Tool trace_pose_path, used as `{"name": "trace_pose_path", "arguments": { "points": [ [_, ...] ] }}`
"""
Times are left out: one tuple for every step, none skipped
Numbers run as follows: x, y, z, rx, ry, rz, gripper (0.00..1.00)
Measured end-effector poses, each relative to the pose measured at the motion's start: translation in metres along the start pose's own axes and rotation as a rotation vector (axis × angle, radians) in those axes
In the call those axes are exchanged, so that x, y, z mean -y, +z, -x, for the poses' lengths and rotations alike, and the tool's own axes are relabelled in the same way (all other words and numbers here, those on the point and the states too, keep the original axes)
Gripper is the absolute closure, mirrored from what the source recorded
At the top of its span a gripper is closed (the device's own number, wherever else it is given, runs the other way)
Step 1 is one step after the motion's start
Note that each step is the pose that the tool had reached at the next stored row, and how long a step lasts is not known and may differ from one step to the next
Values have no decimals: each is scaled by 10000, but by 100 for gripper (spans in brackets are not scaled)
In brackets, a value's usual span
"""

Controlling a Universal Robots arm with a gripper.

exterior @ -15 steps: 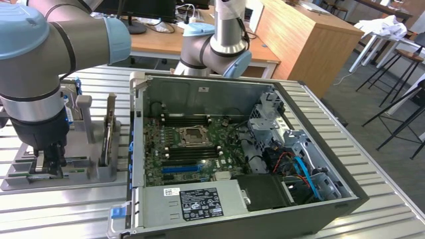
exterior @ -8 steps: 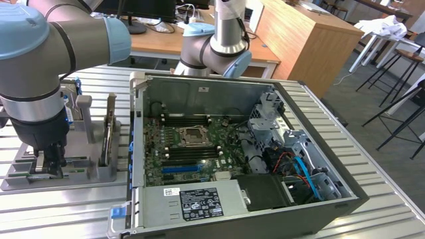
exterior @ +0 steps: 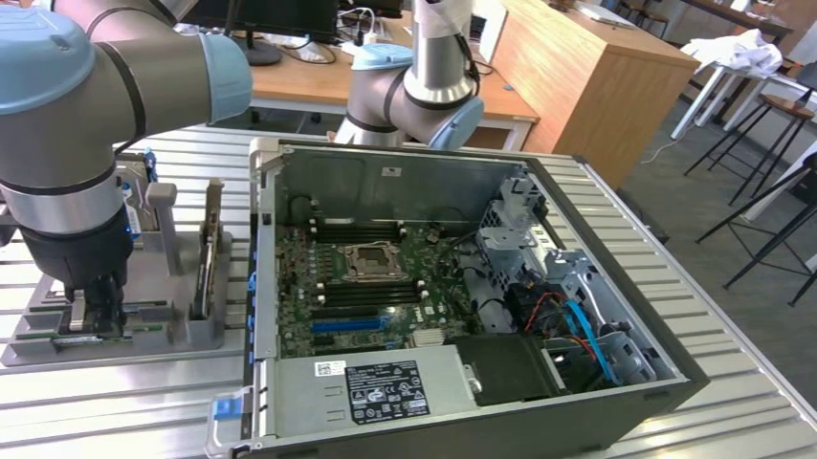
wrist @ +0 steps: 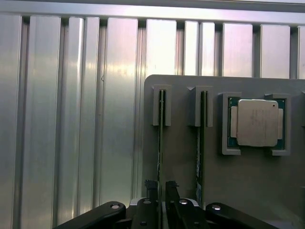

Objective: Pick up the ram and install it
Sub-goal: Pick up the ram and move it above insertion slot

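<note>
The ram (wrist: 161,133) stands on edge in the outer slot of the grey tray (wrist: 183,162); the gripper (wrist: 161,187) is down over the stick's middle; its fingers (wrist: 151,187) straddle the stick closely, a thin gap on each side, not yet clamped; a second stick (wrist: 200,138) stands in the next slot; the processor (wrist: 257,122) lies beyond it on the same tray.

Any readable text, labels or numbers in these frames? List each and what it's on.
Nothing reads clearly.
Black label on the silver power supply: print too small.
White sticker beside it: too small.
Small sticker on the case wall: too small.
Processor lid in the tray: faint marks, unreadable.
Ram, seen edge-on: nothing readable.
</note>
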State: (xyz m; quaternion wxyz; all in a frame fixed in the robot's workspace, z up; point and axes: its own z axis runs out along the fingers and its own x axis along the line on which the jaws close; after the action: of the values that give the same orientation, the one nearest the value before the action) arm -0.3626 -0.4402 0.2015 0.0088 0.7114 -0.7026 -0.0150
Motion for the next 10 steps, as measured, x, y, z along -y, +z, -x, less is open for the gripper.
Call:
{"name": "trace_pose_path", "arguments": {
  "points": [
    [-1, 0, -3, 0, 1, -1, 79],
    [0, 0, -7, 0, 0, 0, 79],
    [0, -1, -10, -1, -1, 1, 79],
    [0, -1, -14, -1, -1, 1, 79],
    [0, -1, -17, 0, 0, 1, 79],
    [0, -1, -19, -1, 0, 1, 79],
    [0, -1, -19, -1, 0, 1, 79],
    [0, -1, -19, 0, 0, 1, 79],
    [0, -1, -19, -1, 0, 1, 79],
    [0, -1, -20, -1, 0, 1, 79]
  ]
}}
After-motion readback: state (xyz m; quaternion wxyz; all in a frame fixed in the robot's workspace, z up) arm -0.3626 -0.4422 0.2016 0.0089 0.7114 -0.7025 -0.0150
